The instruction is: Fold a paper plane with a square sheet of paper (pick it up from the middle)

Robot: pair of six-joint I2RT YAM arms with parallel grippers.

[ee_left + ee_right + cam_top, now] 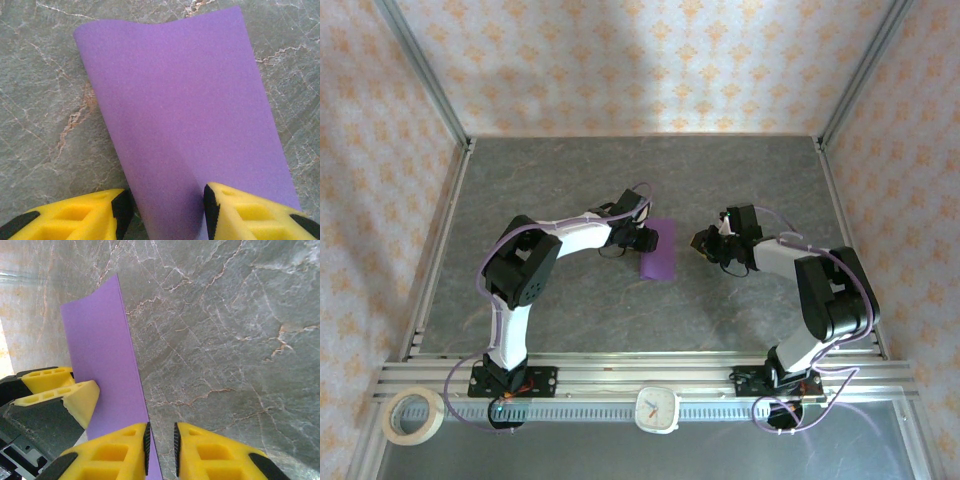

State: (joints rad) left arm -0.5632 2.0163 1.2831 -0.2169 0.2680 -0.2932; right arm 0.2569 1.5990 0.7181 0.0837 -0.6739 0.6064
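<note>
**Folding the square sheet of paper (659, 250) cleanly**

It lies bowed upward mid-tabletop (620, 310). The left gripper (166, 205) straddles its left edge; the right gripper (161, 440), barely parted, holds nothing. Line up edges before pressing flat.

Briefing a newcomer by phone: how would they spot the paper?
On the grey table, look midway between the two arms. The purple sheet of paper sits bowed between the yellow fingers of the left gripper. Unlike the cream tape roll and white clock at the near edge, it is purple.
</note>
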